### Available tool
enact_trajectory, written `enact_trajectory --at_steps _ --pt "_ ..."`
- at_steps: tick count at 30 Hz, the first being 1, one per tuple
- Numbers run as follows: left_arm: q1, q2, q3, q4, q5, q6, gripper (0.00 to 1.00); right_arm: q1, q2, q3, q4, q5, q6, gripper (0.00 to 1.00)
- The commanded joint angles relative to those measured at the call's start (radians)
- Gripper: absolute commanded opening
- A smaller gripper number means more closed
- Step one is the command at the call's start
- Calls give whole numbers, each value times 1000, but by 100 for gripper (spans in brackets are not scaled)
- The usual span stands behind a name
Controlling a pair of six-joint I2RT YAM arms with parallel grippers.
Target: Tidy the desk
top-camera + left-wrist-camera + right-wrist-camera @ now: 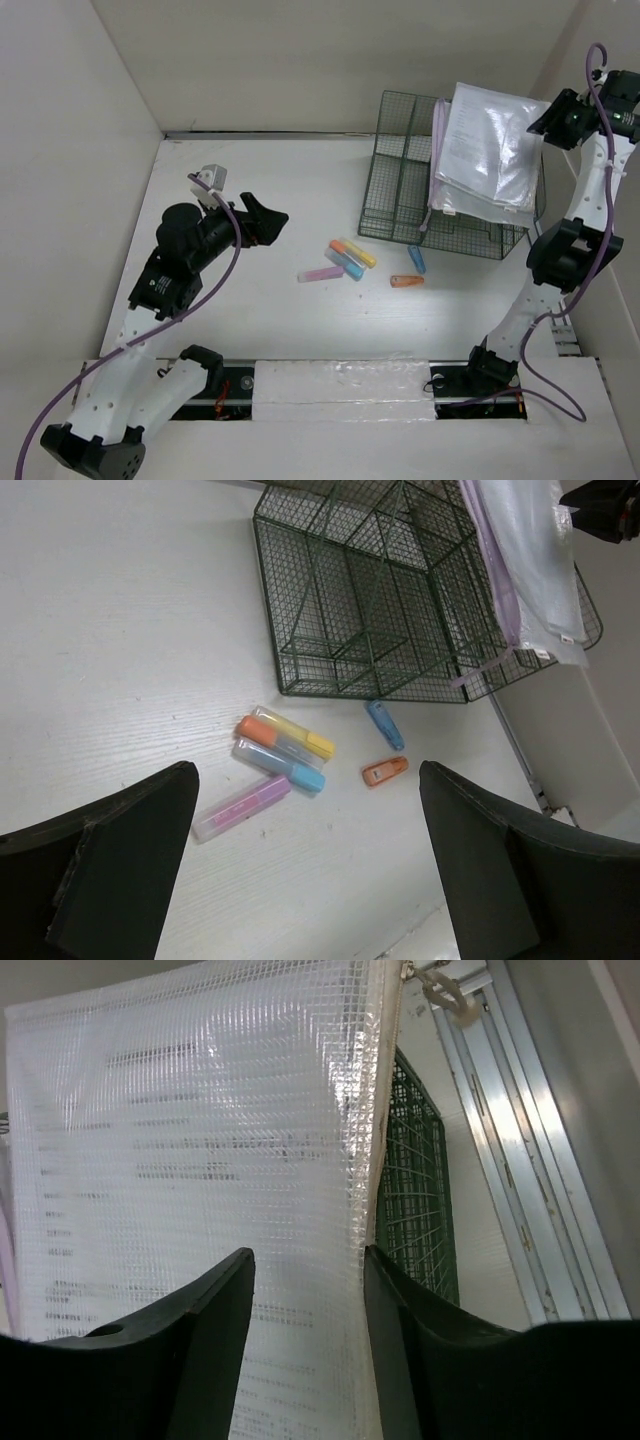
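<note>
At the far right of the desk (250,190), which spreads flat and rigid before both bases, my right gripper (308,1260) has its fingers apart about the pouch (180,1160) edge; whether they touch it I can't quite tell. The pouch, up against the rack (398,190), looks light, floppy, slick: I'd pinch its seamed edge. My left gripper (268,220) hangs spread wide to the left of loose markers (280,760) just before the rack: light, hard, apt to roll, best taken across the barrel.

The clear pouch (487,150) hides part of the rack (398,190), and its printed text is too blurred to read.
</note>
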Motion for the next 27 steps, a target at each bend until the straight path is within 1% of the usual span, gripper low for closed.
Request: enact_trajectory --at_steps 1,2,3,4,5,6,7,8,9,11,12,13,16,17,18,19,20,21,22,23,25,26,27 --pt "-4 18 3 38 30 30 88 -8 -84 -31 88 -70 63 54" --pt "-4 23 8 36 33 35 87 -17 -109 -90 108 -58 71 56" --pt "-4 35 11 35 45 36 86 -17 -132 -126 133 -56 81 62" --pt "-4 38 21 35 45 41 86 -17 -159 -166 197 -65 97 65" --pt "-4 44 26 33 42 42 85 -8 -202 -198 211 -67 98 67" --pt "-4 49 32 27 32 42 85 2 -219 -235 213 -58 89 72" --pt "-4 46 32 26 25 44 85 24 -239 -264 226 -52 83 73" --pt "-4 46 29 29 16 42 85 35 -303 -311 258 -29 84 76" --pt "-4 44 28 29 7 42 85 44 -342 -430 297 -10 103 78" --pt "-4 47 28 29 -1 47 84 54 -431 -579 447 16 144 78" --pt "-4 56 28 26 1 50 84 54 -522 -655 516 27 181 80" --pt "-4 63 26 25 4 51 84 54 -563 -750 579 49 189 80" --pt "-4 84 34 32 41 71 82 91 -718 -883 702 118 196 81" --pt "-4 87 35 36 50 77 81 116 -756 -907 720 170 196 82" --pt "-4 92 35 41 70 85 80 130 -796 -933 748 191 193 82" --pt "-4 92 35 48 76 88 79 146 -874 -960 801 207 187 82" --pt "-4 95 38 55 81 90 78 163 -908 -996 818 244 184 82" --pt "-4 116 41 58 112 100 76 205 -972 -1011 826 255 164 80" --pt "-4 116 46 58 113 101 76 206 -1006 -1011 829 255 164 80" --pt "-4 128 51 58 123 104 76 221 -1040 -1025 831 240 160 77" --pt "-53 165 83 50 116 120 76 282 -1106 -1045 829 214 141 58" --pt "-67 177 97 42 105 127 75 310 -1180 -1060 823 193 138 46" --pt "-109 197 106 39 66 130 75 339 -1215 -1088 805 191 138 22"
